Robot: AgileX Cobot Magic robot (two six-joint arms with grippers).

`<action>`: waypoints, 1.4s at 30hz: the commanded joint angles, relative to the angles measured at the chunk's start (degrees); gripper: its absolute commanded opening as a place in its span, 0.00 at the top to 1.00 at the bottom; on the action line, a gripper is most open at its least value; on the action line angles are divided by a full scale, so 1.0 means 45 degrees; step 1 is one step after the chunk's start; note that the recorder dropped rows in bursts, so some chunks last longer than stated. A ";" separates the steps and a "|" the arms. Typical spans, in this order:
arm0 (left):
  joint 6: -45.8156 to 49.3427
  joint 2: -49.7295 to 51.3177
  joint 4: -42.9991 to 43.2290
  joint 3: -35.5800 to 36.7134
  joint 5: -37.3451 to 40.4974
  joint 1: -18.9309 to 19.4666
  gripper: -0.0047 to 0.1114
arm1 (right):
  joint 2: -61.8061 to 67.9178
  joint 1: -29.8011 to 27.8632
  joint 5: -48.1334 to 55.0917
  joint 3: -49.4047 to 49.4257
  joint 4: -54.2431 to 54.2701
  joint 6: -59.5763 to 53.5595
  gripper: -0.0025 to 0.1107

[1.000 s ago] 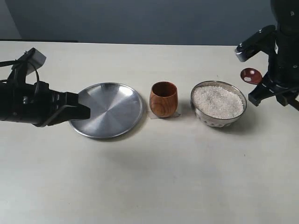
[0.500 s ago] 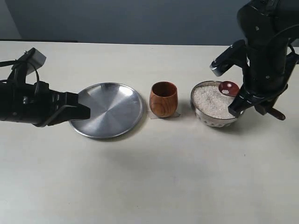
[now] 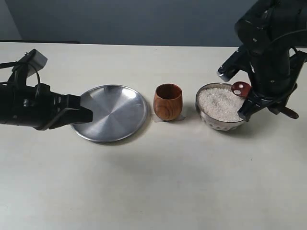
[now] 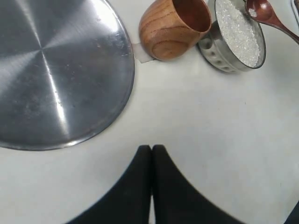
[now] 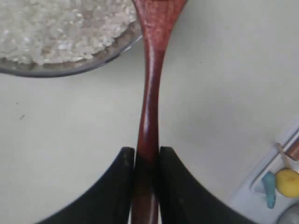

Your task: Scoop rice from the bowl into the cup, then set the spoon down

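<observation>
The steel bowl (image 3: 224, 122) holds a heap of white rice (image 3: 219, 103), and the wooden cup (image 3: 168, 101) stands just left of it. My right gripper (image 3: 263, 103) is shut on the handle of the dark wooden spoon (image 3: 241, 88). The spoon's small oval end hovers over the bowl's right rim with a few grains on it. In the right wrist view the fingers (image 5: 125, 163) clamp the spoon (image 5: 149, 102) over bare table beside the bowl (image 5: 70, 69) and rice (image 5: 60, 28). My left gripper (image 3: 88, 114) (image 4: 152, 148) is shut and empty, by the plate's left side.
A flat steel plate (image 3: 111, 112) (image 4: 46, 70) lies left of the cup (image 4: 168, 28), which stands on a scrap of tape (image 4: 140, 51). The left wrist view also shows the bowl (image 4: 219, 53) and spoon (image 4: 264, 11). Beyond the table edge is a tray with small coloured items (image 5: 285, 182).
My right arm swung in from the right and brought the spoon down over the rice, then drew it slightly back to the bowl's right rim. The left arm stayed put.
</observation>
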 commanded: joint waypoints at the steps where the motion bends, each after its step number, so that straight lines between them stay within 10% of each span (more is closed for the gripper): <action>1: 0.0036 -0.0012 -0.0132 -0.0048 0.0081 -0.0051 0.96 | 0.0021 0.0774 -0.0002 -0.0069 -0.1049 0.0603 0.98; 12: 0.0036 -0.0012 -0.0132 -0.0048 0.0057 -0.0051 0.96 | 0.0837 0.2813 -0.0002 -0.0069 -0.2823 0.1525 0.98; 42: 0.0036 -0.0012 -0.0220 -0.0048 -0.0030 -0.0051 0.96 | 0.0683 0.2518 -0.0002 0.1719 -0.2980 0.1790 0.98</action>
